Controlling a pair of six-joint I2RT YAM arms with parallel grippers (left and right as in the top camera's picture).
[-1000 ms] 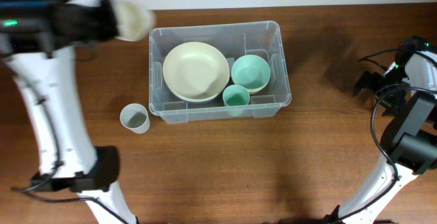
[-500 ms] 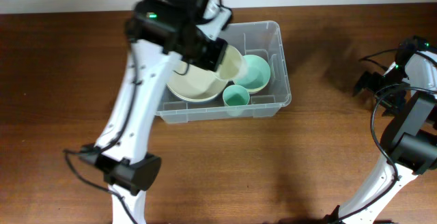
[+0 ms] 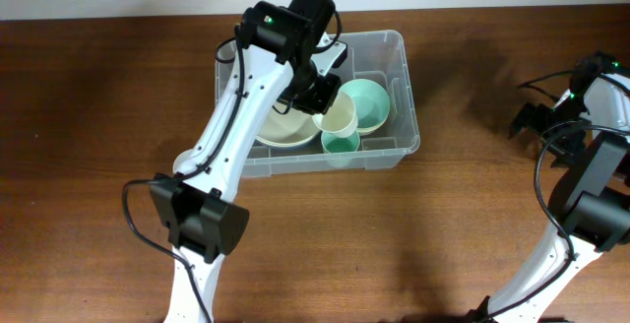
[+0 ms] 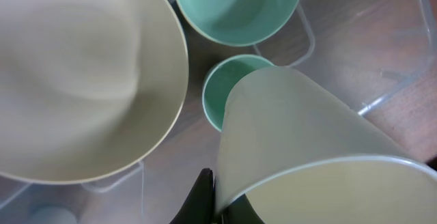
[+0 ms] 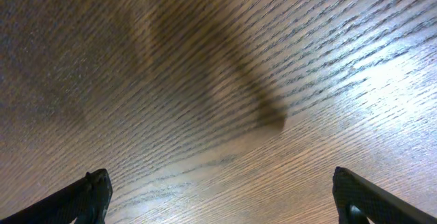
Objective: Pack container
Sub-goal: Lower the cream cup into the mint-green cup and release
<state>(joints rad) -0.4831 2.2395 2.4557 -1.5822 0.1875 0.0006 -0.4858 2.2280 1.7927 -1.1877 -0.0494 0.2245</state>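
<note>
Worktop (image 3: 98, 116): mid-brown wood, fine parallel grain w/ darker streaks (seen close in R wrist view). Container (image 3: 399, 42): colourless, see-through; brown of worktop is seen thru walls. Large bowl (image 3: 281, 134): plain cream. Smaller bowl (image 3: 374, 101) & small cup (image 3: 342, 146): mint green, unpatterned. Pale cup (image 3: 338, 118): off-white, faint yellow-green tint. L arm (image 3: 231, 116), R arm (image 3: 596, 205): white links, black joints; green light (image 3: 269, 17) is shown on L arm. R hand (image 5: 218, 176): fingers (image 5: 92, 193) black.
</note>
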